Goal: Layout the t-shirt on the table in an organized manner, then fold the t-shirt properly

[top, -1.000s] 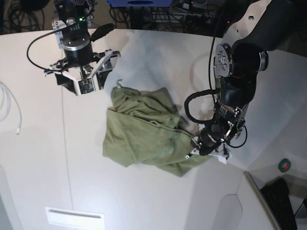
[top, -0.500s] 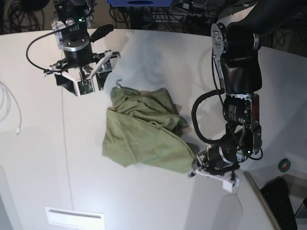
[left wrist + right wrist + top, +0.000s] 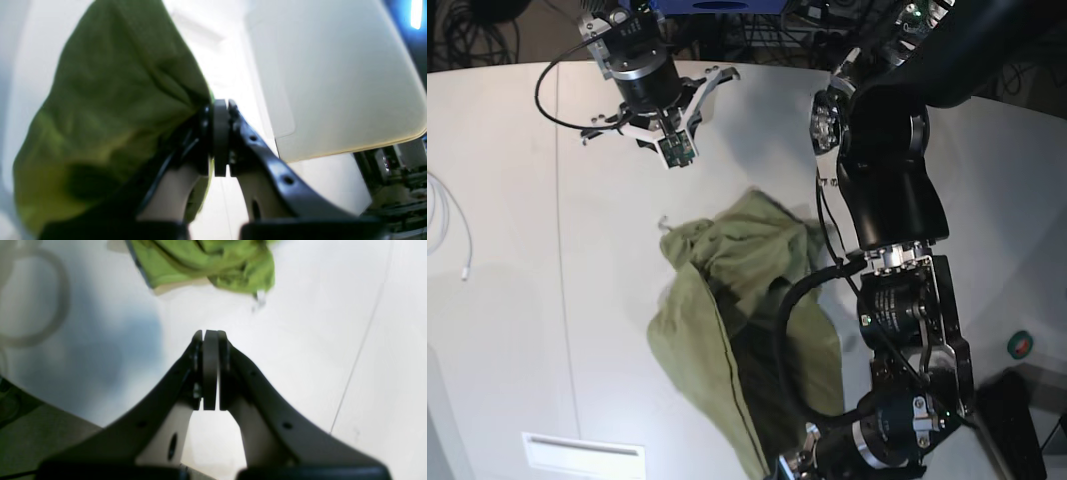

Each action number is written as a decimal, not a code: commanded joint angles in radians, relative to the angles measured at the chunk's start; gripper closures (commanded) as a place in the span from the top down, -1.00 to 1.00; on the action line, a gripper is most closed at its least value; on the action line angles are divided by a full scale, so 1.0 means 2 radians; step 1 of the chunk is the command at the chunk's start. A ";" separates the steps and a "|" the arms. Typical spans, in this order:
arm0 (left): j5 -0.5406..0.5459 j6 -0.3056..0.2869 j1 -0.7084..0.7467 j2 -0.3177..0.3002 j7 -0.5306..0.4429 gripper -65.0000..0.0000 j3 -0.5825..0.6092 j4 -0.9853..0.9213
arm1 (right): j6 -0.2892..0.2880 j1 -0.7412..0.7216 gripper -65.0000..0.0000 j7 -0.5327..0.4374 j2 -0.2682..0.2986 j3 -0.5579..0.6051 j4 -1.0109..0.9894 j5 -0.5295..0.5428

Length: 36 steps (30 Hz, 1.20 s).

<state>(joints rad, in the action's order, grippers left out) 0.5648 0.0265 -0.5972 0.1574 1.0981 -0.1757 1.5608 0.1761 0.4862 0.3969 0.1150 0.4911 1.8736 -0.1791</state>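
Observation:
The olive-green t-shirt (image 3: 727, 290) lies bunched mid-table (image 3: 507, 330), one edge lifted off the table. My left gripper (image 3: 799, 462) is high at the front, shut on that edge. In the left wrist view the jaws (image 3: 220, 111) pinch green cloth (image 3: 116, 100) that drapes over the left finger. My right gripper (image 3: 670, 150) hovers near the far edge, beyond the shirt. In the right wrist view it (image 3: 210, 336) is shut with nothing in it, and the shirt (image 3: 206, 263) lies well ahead on the white tabletop.
A white cable (image 3: 442, 215) curls at the table's left edge. A white label (image 3: 582, 455) sits at the front. A green tape roll (image 3: 1021, 345) and a dark keyboard (image 3: 1027, 425) lie off to the right. The left arm's bulky links (image 3: 887, 190) stand over the shirt's right side.
The left arm has lifted its corner of the shirt high off the table. The right arm has moved right along the far edge and its jaws have shut.

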 commanded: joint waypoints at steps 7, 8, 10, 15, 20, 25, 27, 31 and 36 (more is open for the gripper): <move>0.006 -0.003 -0.009 0.000 -0.009 -1.00 0.018 0.008 | 0.005 -0.080 -0.14 0.026 -0.028 -0.030 0.008 -0.004; 0.006 -0.003 -0.007 0.000 -0.010 -1.00 0.018 0.008 | 0.005 -0.096 0.15 0.045 -0.031 -0.028 0.007 -0.004; 0.006 -0.003 -0.007 0.000 -0.010 -1.00 0.018 0.008 | 0.005 -0.121 0.55 0.067 -0.036 -0.027 0.000 -0.002; 0.006 -0.003 -0.008 0.000 -0.010 -1.00 0.018 0.008 | 0.005 -0.158 0.54 0.041 -0.069 -0.025 -0.050 -0.002; 0.006 -0.003 -0.008 0.000 -0.010 -1.00 0.018 0.008 | 0.006 -0.192 0.54 0.029 -0.109 -0.025 -0.083 -0.002; 0.006 -0.003 -0.009 0.000 -0.011 -1.00 0.016 0.008 | 0.034 -0.234 0.54 0.028 -0.117 0.011 -0.131 -0.002; 0.006 -0.003 -0.009 0.000 -0.011 -1.00 0.017 0.008 | 0.055 -0.252 0.54 0.027 -0.117 0.033 -0.157 -0.002; 0.006 -0.003 -0.009 0.000 -0.010 -1.00 0.018 0.007 | 0.061 -0.288 0.54 0.007 -0.116 0.045 -0.213 -0.002; 0.006 -0.003 -0.009 0.000 -0.010 -1.00 0.018 0.007 | 0.063 -0.317 0.54 -0.021 -0.117 0.045 -0.277 -0.002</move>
<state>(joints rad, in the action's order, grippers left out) 0.5560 0.0269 -0.5812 0.1513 1.0981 -0.1421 1.5597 0.2962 -0.1249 0.3843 -0.1051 0.5816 1.2987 -0.1719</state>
